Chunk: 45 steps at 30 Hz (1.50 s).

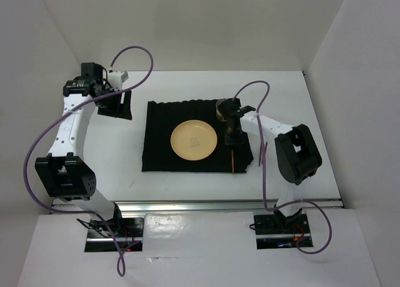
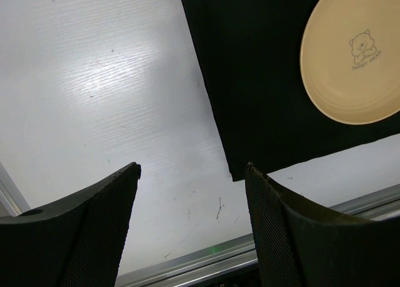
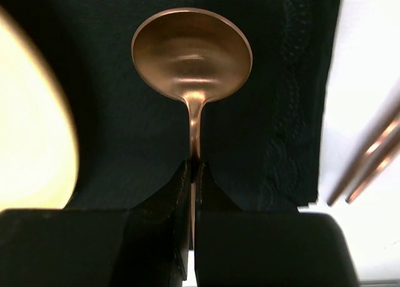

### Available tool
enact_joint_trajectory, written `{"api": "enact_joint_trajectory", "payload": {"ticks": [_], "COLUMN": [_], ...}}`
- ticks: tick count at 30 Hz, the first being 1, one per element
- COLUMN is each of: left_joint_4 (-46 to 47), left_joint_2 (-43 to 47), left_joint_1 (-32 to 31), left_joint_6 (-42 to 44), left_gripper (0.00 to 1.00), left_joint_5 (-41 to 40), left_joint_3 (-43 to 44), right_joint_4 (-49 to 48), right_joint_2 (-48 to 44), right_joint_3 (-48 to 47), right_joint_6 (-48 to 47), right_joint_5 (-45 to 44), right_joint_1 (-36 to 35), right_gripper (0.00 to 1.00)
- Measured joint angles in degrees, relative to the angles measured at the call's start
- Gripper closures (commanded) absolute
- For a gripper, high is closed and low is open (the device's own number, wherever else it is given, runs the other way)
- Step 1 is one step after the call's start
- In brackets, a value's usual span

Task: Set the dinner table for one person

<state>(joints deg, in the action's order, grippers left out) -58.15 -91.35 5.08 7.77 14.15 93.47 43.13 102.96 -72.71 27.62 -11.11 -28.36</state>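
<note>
The white dinner table (image 1: 187, 184) carries a black ribbed mat (image 1: 159, 156) with a round yellow plate (image 1: 194, 140) at its middle. My right gripper (image 1: 232, 143) is over the mat just right of the plate, shut on the thin handle of a copper spoon (image 1: 234, 163). In the right wrist view the gripper (image 3: 194, 165) pinches the handle and the spoon bowl (image 3: 192, 52) hangs over the mat (image 3: 275, 112), with the plate (image 3: 31, 124) beside it. My left gripper (image 1: 117, 105) is open and empty over bare table left of the mat; its view (image 2: 194, 168) shows the mat corner (image 2: 250, 112) and plate (image 2: 353, 55).
Copper chopsticks (image 3: 369, 168) lie on the white table just past the mat's right edge. A silver rail (image 1: 225, 206) runs along the near edge, also seen in the left wrist view (image 2: 219, 256). White walls close in the table at the back and sides.
</note>
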Motion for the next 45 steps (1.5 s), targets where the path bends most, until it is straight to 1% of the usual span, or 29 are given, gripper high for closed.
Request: {"api": "enact_joint_trajectory", "payload": {"ticks": [6,16,25,28,30,31,32,34,37,38,39,41,45], "left_joint_4": [-0.15,-0.17,-0.17,-0.17,-0.22,-0.17,-0.22,-0.20,-0.15,-0.24,-0.24,-0.17,-0.15], "left_joint_2": [0.04,0.31,0.37,0.37,0.37,0.37,0.37,0.37,0.37,0.37,0.37,0.37,0.42], "left_joint_1": [0.00,0.00,0.00,0.00,0.00,0.00,0.00,0.00,0.00,0.00,0.00,0.00,0.00], "left_joint_6": [0.00,0.00,0.00,0.00,0.00,0.00,0.00,0.00,0.17,0.46,0.76,1.03,1.07], "left_gripper": [0.24,0.24,0.24,0.24,0.24,0.24,0.24,0.24,0.24,0.24,0.24,0.24,0.24], "left_joint_5": [-0.33,-0.44,-0.85,-0.87,-0.87,-0.87,-0.90,-0.92,-0.98,-1.07,-1.14,-1.31,-1.49], "left_joint_3": [0.00,-0.02,-0.24,-0.33,-0.42,-0.48,-0.50,-0.52,-0.83,-0.96,-1.03,-1.22,-1.55], "right_joint_4": [-0.48,-1.25,-1.53,-1.55,-1.62,-1.66,-1.64,-1.62,-1.51,-1.51,-1.46,-0.98,-0.44], "right_joint_2": [5.05,7.82,10.14,10.99,11.30,11.32,11.32,11.32,11.04,10.51,9.81,7.41,-1.40], "right_joint_3": [-0.90,-5.68,-7.06,-8.22,-8.66,-8.74,-8.74,-8.74,-8.70,-8.55,-8.26,-7.56,-5.55], "right_joint_6": [-0.15,-0.81,-2.21,-2.64,-2.84,-3.08,-2.86,-3.37,-3.45,-3.45,-3.43,-3.34,-3.54], "right_joint_5": [0.63,0.92,1.07,1.40,1.49,1.53,1.51,1.53,1.55,1.60,1.68,1.64,1.53], "right_joint_1": [0.02,1.99,3.04,3.72,4.22,4.46,4.59,4.76,4.79,4.79,4.79,4.79,6.45], "right_gripper": [1.00,1.00,1.00,0.90,0.75,0.57,0.54,0.50,0.50,0.49,0.45,0.41,0.41]}}
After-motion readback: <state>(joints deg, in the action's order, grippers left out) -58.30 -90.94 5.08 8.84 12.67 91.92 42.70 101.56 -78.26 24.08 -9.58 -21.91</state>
